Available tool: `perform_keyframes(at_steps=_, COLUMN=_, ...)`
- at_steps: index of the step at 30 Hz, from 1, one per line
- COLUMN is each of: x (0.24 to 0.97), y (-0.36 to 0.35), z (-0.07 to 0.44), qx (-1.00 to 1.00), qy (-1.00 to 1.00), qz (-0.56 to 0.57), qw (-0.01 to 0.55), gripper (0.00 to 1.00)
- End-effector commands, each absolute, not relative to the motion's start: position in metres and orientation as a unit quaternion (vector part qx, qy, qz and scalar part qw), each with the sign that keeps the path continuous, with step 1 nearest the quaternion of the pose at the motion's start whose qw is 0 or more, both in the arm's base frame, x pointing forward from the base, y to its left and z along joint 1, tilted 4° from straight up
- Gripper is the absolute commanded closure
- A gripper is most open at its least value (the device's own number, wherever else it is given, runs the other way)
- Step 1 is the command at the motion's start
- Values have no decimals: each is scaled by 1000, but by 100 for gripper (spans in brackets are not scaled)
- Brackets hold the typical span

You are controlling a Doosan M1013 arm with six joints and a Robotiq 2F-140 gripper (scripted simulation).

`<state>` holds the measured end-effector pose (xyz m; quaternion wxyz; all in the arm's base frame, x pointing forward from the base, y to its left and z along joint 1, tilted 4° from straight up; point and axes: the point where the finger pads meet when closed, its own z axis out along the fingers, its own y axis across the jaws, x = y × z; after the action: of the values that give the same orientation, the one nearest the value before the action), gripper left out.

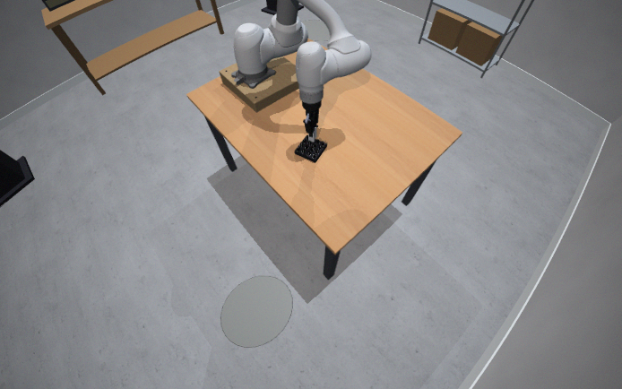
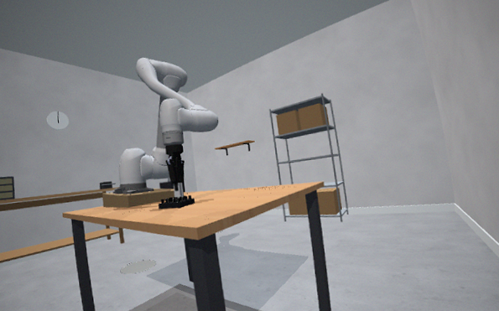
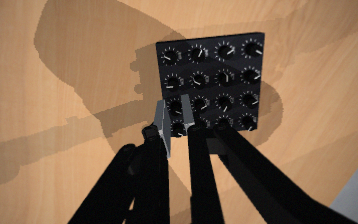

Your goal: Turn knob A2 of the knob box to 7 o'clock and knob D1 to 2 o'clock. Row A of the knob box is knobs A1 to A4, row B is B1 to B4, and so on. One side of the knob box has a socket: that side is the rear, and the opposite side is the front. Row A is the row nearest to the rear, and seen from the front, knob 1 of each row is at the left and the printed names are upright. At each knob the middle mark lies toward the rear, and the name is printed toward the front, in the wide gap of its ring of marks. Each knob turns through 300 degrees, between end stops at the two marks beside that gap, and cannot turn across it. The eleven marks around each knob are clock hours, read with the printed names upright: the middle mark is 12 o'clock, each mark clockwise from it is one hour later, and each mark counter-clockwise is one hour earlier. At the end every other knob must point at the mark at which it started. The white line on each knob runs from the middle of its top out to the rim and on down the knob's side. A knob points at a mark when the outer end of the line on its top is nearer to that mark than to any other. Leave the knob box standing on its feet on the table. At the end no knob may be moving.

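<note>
The black knob box (image 1: 309, 149) stands on the wooden table, with a four-by-four grid of knobs that have white lines. It also shows in the side view (image 2: 176, 202) and in the wrist view (image 3: 212, 82). My gripper (image 3: 175, 108) points straight down over the box's left column as the wrist view shows it, near the lower two knobs. Its two grey fingers stand a little apart, one on each side of a knob (image 3: 175, 106). I cannot tell whether they touch it. The gripper also shows in the overhead view (image 1: 313, 137) and in the side view (image 2: 179, 194), just above the box top. The printed names are too small to read.
The arm's base sits on a wooden block (image 1: 259, 84) at the table's back-left edge. A metal shelf with cardboard boxes (image 1: 468, 34) and a wooden bench (image 1: 133, 41) stand away from the table.
</note>
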<state>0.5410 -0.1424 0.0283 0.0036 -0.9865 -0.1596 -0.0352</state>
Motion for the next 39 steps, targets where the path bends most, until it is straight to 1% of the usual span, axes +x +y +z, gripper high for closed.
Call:
perform_keyframes(at_steps=1, x=541, y=-142, z=32, qx=-987, qy=-160, qz=-35, qw=4, gripper=88)
perform_keyframes(at_steps=16, x=539, y=-143, z=63, qx=-987, qy=-160, qz=-35, qw=4, gripper=88)
perform_keyframes(at_steps=33, x=539, y=-143, z=65, qx=-987, qy=-157, qz=-35, qw=4, gripper=88)
perform_keyframes(at_steps=37, x=538, y=-150, z=66, qx=-995, qy=-96, qz=-35, qw=6, gripper=88)
perform_keyframes(at_steps=39, x=538, y=-150, z=66, qx=-995, qy=-96, qz=-35, qw=6, gripper=88)
